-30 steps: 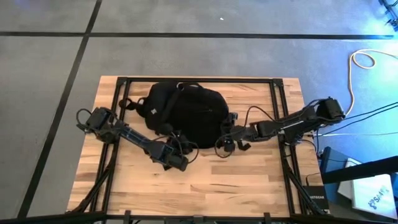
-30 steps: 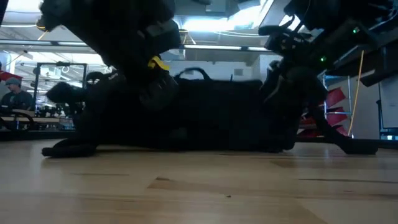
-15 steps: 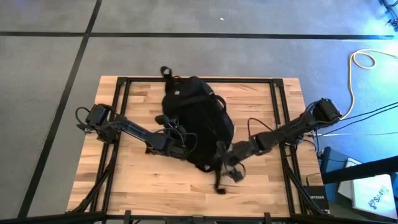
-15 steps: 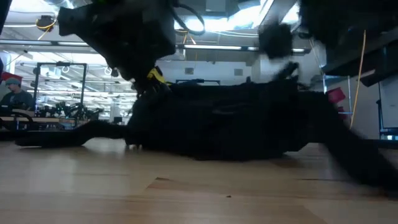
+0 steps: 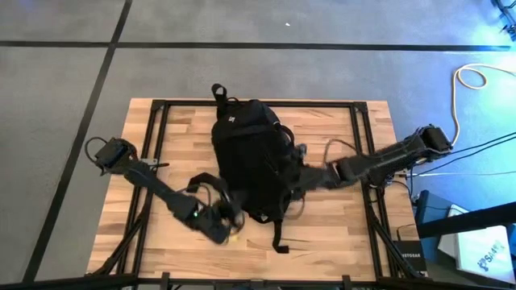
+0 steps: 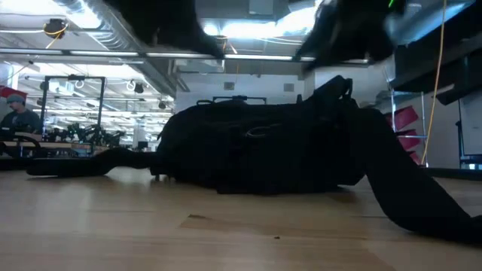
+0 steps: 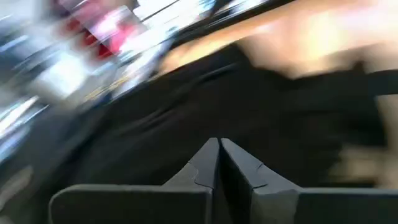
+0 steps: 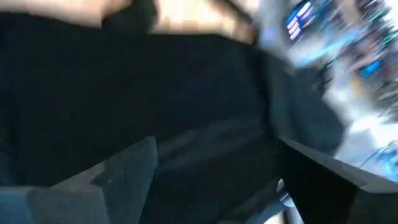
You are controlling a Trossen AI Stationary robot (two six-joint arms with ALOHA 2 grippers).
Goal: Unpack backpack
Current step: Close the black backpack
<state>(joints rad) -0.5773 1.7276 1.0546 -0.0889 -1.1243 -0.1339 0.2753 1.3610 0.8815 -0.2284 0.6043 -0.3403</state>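
The black backpack (image 5: 251,157) lies flat on the wooden table, lengthwise. Its top loop (image 5: 216,91) points to the far edge and a strap (image 5: 278,238) trails toward the near edge. In the low view the backpack (image 6: 263,150) fills the middle. My left gripper (image 5: 224,234) is shut and empty, just off the pack's near left corner, with black fabric ahead of its fingers (image 7: 219,162). My right gripper (image 5: 300,179) is open above the pack's right side, and black fabric shows beyond the gap between its fingers (image 8: 211,180). My right gripper is open and moving above the backpack's right side (image 5: 290,173), coming from the table's right and slanting down. The blurred wrist view shows fabric between the two fingers, but they do not touch it.
Black frame rails (image 5: 161,129) run along the table's left, far and right sides. The trailing strap (image 6: 422,199) lies across the wood at the near right. Bare wood (image 5: 322,242) is free along the near edge. Cables hang off the table's right side.
The backpack has been swung from lying crosswise to lengthwise, its top loop now at the far edge and a strap flung toward the near edge. My left gripper has moved from the pack's left side toward the near edge. My right gripper went to the near end, then back along the right side, rising.
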